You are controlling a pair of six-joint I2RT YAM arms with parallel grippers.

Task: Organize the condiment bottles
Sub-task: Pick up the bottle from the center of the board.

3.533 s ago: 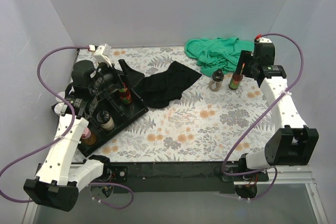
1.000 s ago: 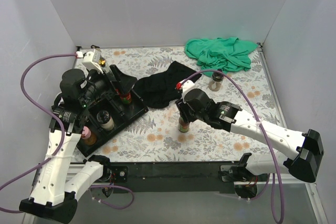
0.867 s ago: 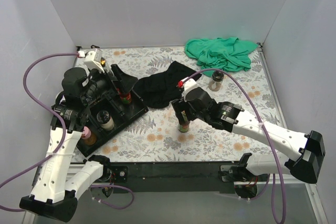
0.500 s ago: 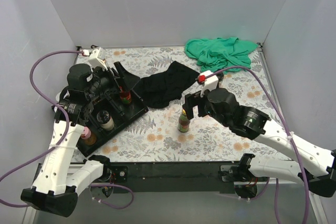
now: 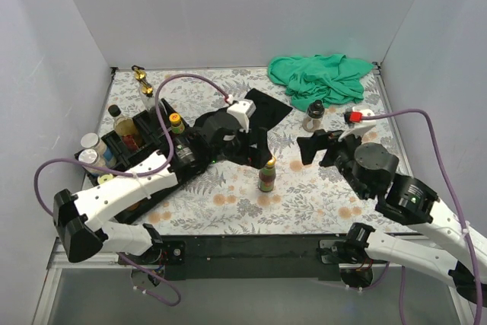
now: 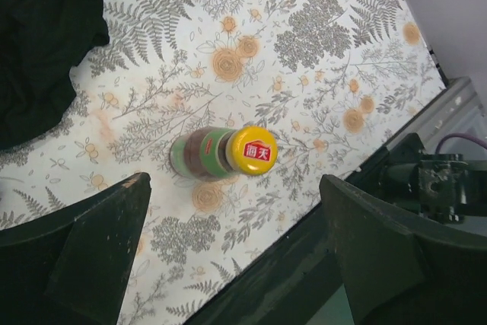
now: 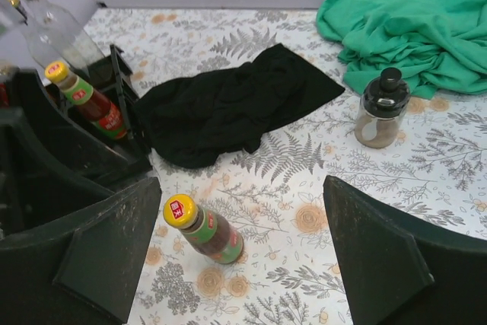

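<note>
**Top view:** one yellow-capped bottle (image 5: 266, 176) stands upright on the floral surface (image 5: 304, 203), just beside the left pincer (image 5: 255, 146). The right pincer (image 5: 316, 146) is near. Pale walls (image 5: 228, 5) enclose the surface.

**Left wrist:** jaws spread wide, empty. The cap's red label bears white Chinese characters.

**Right wrist:** jaws wide apart, empty. One black-lidded jar (image 7: 383, 112), one green cloth (image 7: 411, 20), one black cloth (image 7: 228, 112).

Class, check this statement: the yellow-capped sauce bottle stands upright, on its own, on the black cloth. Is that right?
Not quite. The yellow-capped sauce bottle stands upright, on its own, but on the bare floral table, not on the black cloth. The cloth lies apart from it, farther back. The right wrist view shows the gap between them.
</note>
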